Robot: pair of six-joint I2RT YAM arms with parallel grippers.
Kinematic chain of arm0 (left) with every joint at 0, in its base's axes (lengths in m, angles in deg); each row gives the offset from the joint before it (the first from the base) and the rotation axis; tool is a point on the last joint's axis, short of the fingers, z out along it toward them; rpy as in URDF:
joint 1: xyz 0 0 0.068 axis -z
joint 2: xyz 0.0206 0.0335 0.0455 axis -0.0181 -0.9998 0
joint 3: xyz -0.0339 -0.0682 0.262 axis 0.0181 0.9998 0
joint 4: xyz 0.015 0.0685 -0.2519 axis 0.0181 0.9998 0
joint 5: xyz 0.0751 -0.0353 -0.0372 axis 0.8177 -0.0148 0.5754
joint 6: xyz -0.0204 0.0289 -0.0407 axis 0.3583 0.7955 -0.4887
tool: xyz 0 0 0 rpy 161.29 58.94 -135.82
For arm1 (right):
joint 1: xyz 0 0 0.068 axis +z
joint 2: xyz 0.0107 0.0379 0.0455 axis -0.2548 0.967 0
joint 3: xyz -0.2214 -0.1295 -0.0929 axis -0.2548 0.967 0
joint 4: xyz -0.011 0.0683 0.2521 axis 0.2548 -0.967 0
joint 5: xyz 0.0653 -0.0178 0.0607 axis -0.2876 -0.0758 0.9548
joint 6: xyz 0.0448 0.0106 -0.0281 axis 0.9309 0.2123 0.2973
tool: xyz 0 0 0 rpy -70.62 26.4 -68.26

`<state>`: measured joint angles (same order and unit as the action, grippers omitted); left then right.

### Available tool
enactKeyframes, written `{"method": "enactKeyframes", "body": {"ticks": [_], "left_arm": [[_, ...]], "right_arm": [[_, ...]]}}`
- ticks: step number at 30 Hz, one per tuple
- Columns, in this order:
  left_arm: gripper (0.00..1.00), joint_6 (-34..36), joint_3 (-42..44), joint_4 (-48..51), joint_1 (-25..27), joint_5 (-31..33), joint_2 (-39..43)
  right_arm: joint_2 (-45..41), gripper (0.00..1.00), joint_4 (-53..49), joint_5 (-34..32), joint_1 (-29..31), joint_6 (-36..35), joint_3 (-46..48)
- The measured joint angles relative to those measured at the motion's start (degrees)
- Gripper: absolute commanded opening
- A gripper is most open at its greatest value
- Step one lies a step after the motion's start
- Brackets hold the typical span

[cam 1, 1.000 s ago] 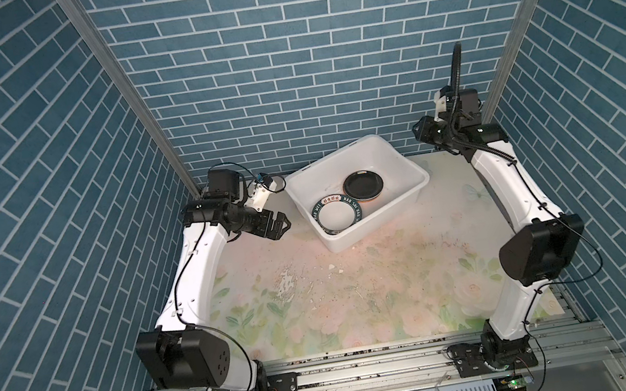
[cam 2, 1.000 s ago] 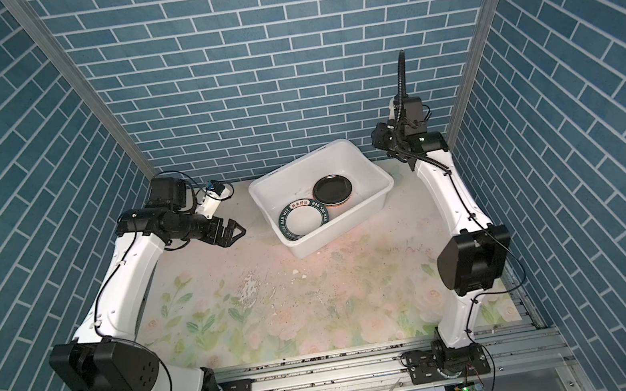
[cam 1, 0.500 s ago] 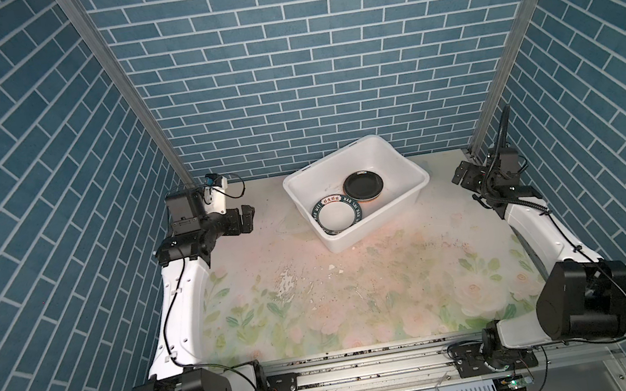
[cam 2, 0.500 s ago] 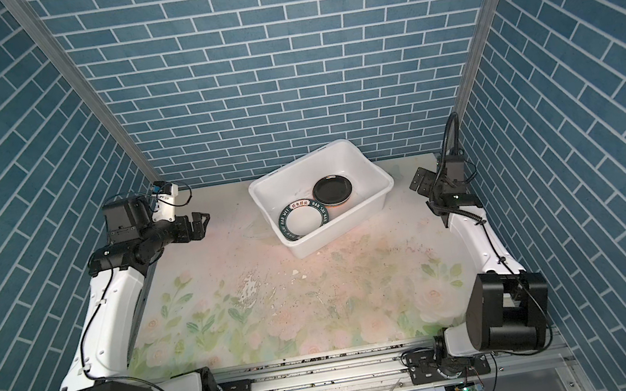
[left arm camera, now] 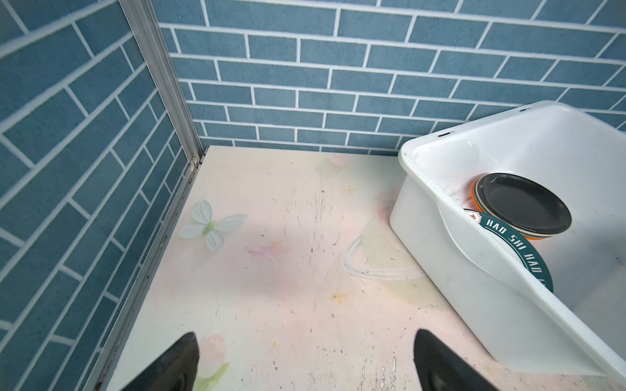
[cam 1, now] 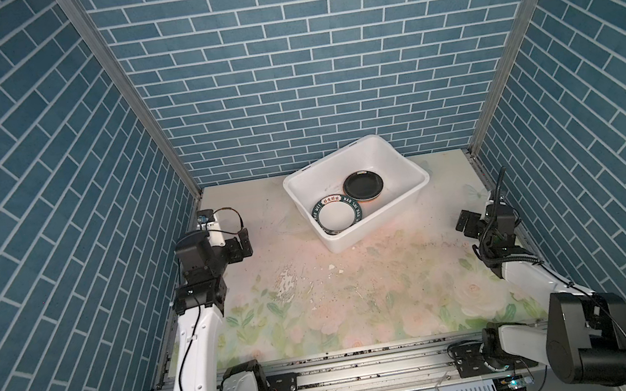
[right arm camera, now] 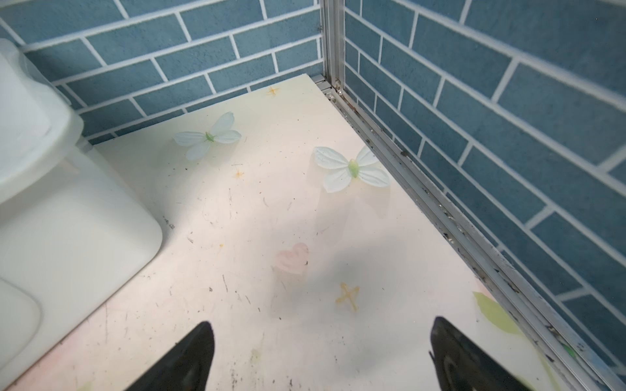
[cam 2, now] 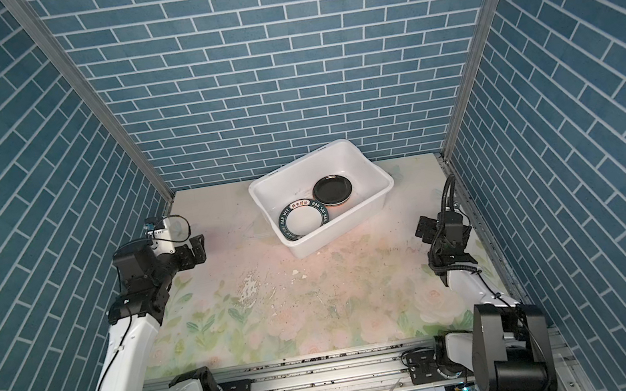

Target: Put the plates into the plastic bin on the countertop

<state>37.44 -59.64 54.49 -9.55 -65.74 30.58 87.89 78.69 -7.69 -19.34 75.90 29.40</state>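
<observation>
Fingers [left arm camera: 176, 365] of the left gripper [left arm camera: 305, 364] are standing wide apart, gripping nothing, hovering over bare countertop [cam 1: 361, 303] close to the left wall. The right gripper [right arm camera: 321, 359] is gaping just as wide and empty beside the metal edge rail [right arm camera: 423, 196] on the right. Scuffed floral surface is lying open between them, with blue brick walls [cam 1: 303, 59] closing three sides. Far centre, the plastic bin [cam 1: 374, 223] is holding a black plate [cam 1: 363, 184] stacked on an orange plate [left arm camera: 474, 199], with a lettered-rim plate [cam 1: 334, 216] sitting just beside it, nearer and to the left.
</observation>
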Motion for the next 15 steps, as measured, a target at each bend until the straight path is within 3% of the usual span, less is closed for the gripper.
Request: {"method": "enactKeyframes", "body": {"ticks": [5,10,15], "left_arm": [[0.99,-0.6,11.0,-5.9,0.0,-1.4,6.9],[1.0,-0.7,21.7,-12.1,0.0,-2.6,13.2],[1.0,-0.3,26.5,-20.2,0.0,-4.4,11.2]], "right_arm": [[1.9,0.98,12.8,1.8,-0.4,-2.1,7.3],[3.7,0.98,19.9,4.8,-0.6,-3.0,8.0],[6.9,0.98,22.8,7.4,-1.4,-3.1,7.5]]}}
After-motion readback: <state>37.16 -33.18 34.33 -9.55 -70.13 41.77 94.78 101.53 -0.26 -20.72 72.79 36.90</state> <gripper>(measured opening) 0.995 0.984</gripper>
